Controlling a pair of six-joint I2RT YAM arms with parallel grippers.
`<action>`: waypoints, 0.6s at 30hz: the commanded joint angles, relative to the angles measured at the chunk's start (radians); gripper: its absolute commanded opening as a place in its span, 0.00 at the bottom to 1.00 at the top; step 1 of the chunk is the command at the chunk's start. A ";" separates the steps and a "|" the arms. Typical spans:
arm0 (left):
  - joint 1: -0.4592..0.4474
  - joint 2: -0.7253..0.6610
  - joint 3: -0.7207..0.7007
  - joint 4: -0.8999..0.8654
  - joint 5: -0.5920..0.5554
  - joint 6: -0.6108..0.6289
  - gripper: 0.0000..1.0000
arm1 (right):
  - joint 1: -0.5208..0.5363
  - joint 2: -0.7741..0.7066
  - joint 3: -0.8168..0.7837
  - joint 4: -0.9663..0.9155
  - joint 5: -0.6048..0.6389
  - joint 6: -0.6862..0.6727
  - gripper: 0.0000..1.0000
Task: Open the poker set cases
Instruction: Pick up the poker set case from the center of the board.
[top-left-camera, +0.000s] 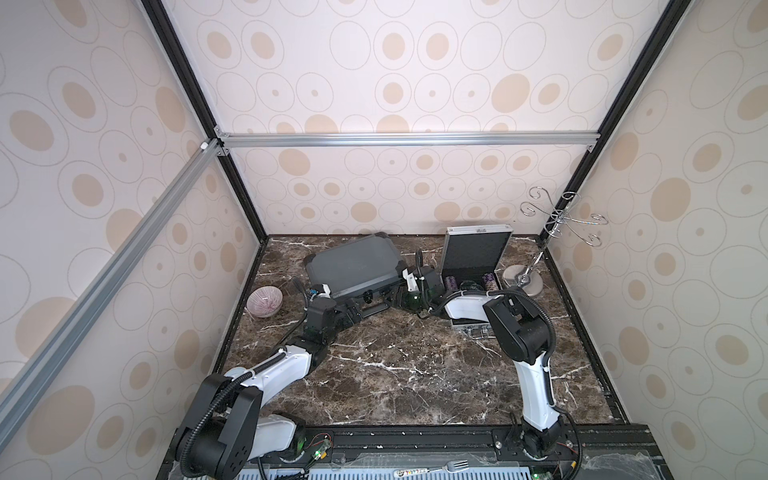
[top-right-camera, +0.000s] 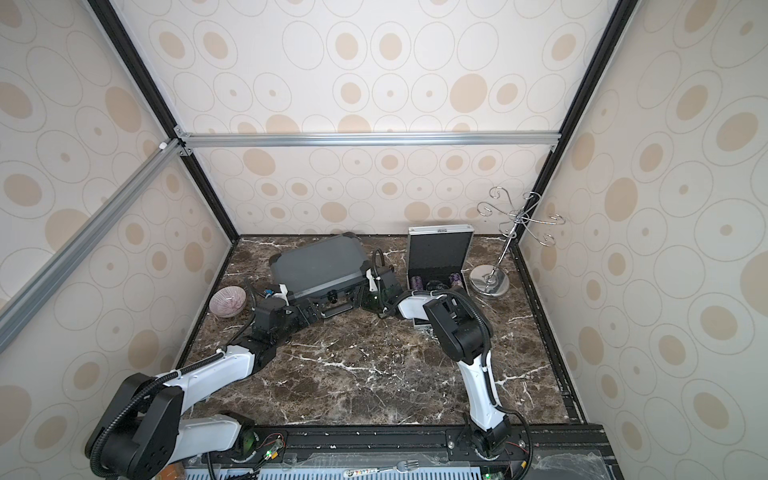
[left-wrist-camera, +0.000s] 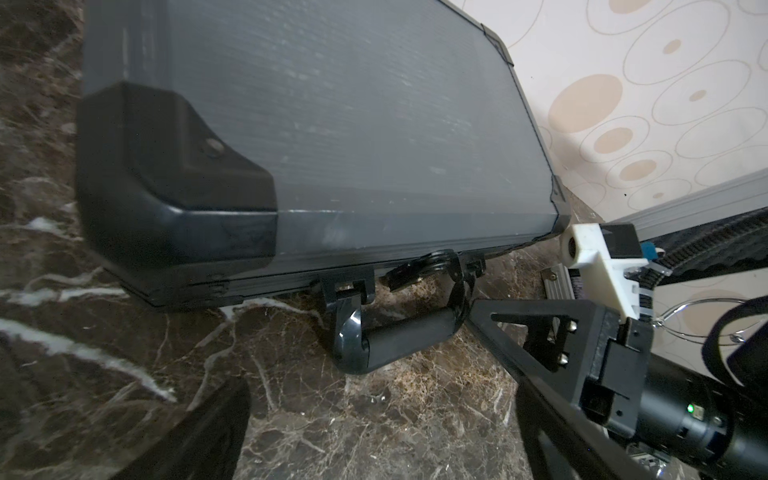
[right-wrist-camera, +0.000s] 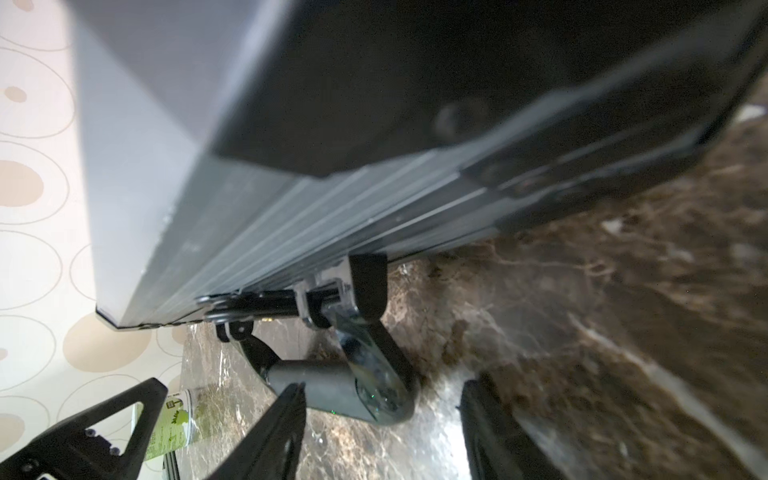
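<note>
The large dark grey case (top-left-camera: 353, 266) (top-right-camera: 318, 262) (left-wrist-camera: 332, 124) lies at the back left of centre with its lid down. Its black handle (left-wrist-camera: 395, 336) (right-wrist-camera: 328, 386) points toward me. My left gripper (top-left-camera: 357, 309) (left-wrist-camera: 382, 436) is wide open just short of the handle, holding nothing. My right gripper (top-left-camera: 395, 297) (right-wrist-camera: 382, 386) comes from the other side, jaws apart round the handle's end; one fingertip (right-wrist-camera: 291, 399) lies against the bar and the other stands clear. The small silver case (top-left-camera: 476, 249) (top-right-camera: 438, 249) stands open with its lid upright and chips (top-left-camera: 490, 282) showing. My right arm hides part of its base.
A pink ribbed bowl (top-left-camera: 264, 302) sits by the left wall. A chrome hook stand (top-left-camera: 523, 282) rises in the back right corner. A green-labelled can (right-wrist-camera: 183, 419) is nearer me than the handle. A fork (top-left-camera: 455, 465) rests on the front rail. The walls stand close behind both cases.
</note>
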 joint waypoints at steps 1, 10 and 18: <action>0.015 0.003 -0.016 0.051 0.037 -0.025 1.00 | 0.013 0.063 0.023 0.022 -0.038 0.034 0.61; 0.029 0.053 -0.045 0.133 0.112 -0.062 1.00 | 0.018 0.090 0.001 0.141 -0.088 0.147 0.57; 0.034 0.101 -0.081 0.228 0.166 -0.117 1.00 | 0.017 0.094 -0.036 0.243 -0.070 0.249 0.49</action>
